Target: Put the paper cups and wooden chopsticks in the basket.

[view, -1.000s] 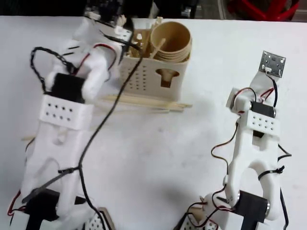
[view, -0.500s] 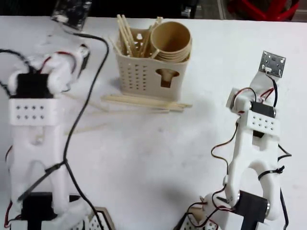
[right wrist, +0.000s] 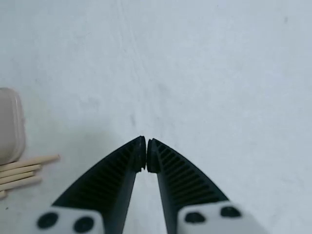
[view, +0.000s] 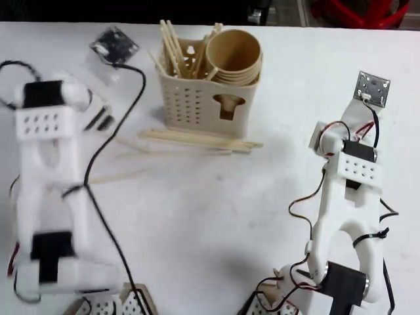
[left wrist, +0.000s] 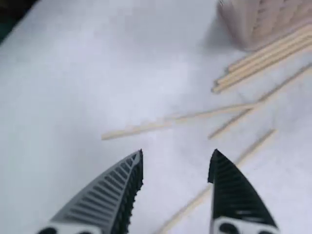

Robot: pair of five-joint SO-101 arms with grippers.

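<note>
The white perforated basket (view: 205, 98) stands at the back centre and holds stacked paper cups (view: 233, 52) and several upright wooden chopsticks (view: 172, 42). A bundle of chopsticks (view: 197, 140) lies on the table against the basket's front, and single loose chopsticks (view: 117, 176) lie to its left. My left gripper (view: 102, 121) is left of the basket, just above the table. It is open (left wrist: 176, 163) over a loose chopstick (left wrist: 195, 204), with another chopstick (left wrist: 180, 119) ahead of it. My right gripper (right wrist: 146, 152) is shut on nothing above bare table, right of the basket (right wrist: 9, 127).
A black cable (view: 111, 164) runs from the left arm's wrist down across the table. The right arm (view: 348, 190) stands at the right side. Bare white table lies between the two arms, in front of the chopstick bundle.
The left arm has drawn back from over the basket, leftward and toward the front, leaving chopsticks upright in the basket. Its gripper now hangs open over the loose chopsticks. The right arm stayed still.
</note>
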